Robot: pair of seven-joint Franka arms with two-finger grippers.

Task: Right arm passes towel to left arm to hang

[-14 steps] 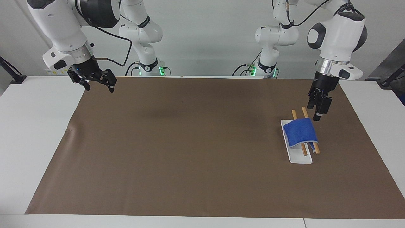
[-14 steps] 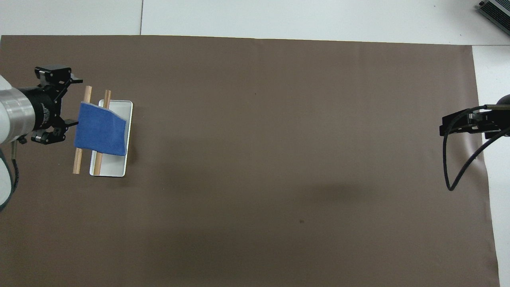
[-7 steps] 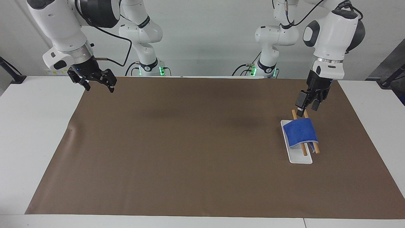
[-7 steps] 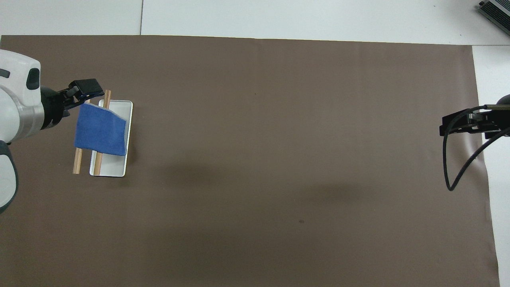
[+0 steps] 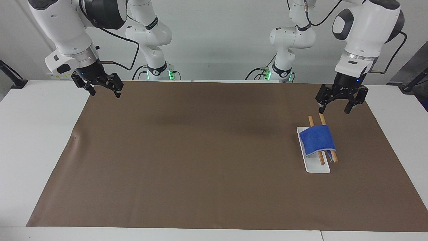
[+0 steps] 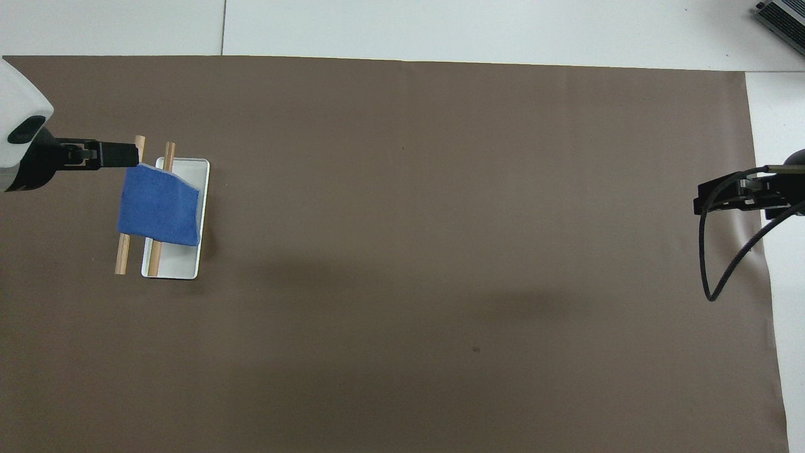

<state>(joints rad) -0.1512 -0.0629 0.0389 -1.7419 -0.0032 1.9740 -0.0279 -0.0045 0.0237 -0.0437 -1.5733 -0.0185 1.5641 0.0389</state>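
Observation:
The blue towel (image 5: pixel 317 139) hangs draped over two wooden rods (image 5: pixel 322 117) that lean on a white base (image 5: pixel 317 168), toward the left arm's end of the table. It also shows in the overhead view (image 6: pixel 160 211), on the rods (image 6: pixel 122 258) and base (image 6: pixel 173 267). My left gripper (image 5: pixel 334 110) is open and empty, up in the air over the rods' ends that are farthest from the robots, apart from the towel. In the overhead view it (image 6: pixel 119 154) shows edge-on. My right gripper (image 5: pixel 104 93) is open and empty, waiting over the mat's edge at the right arm's end (image 6: pixel 707 196).
A large brown mat (image 5: pixel 200 150) covers most of the white table (image 5: pixel 33 134). A loose black cable (image 6: pixel 723 264) hangs from the right arm over the mat's edge.
My left gripper has risen and turned, staying nearly in place over the table; its fingers now stand spread side by side. The towel and the right arm have not moved.

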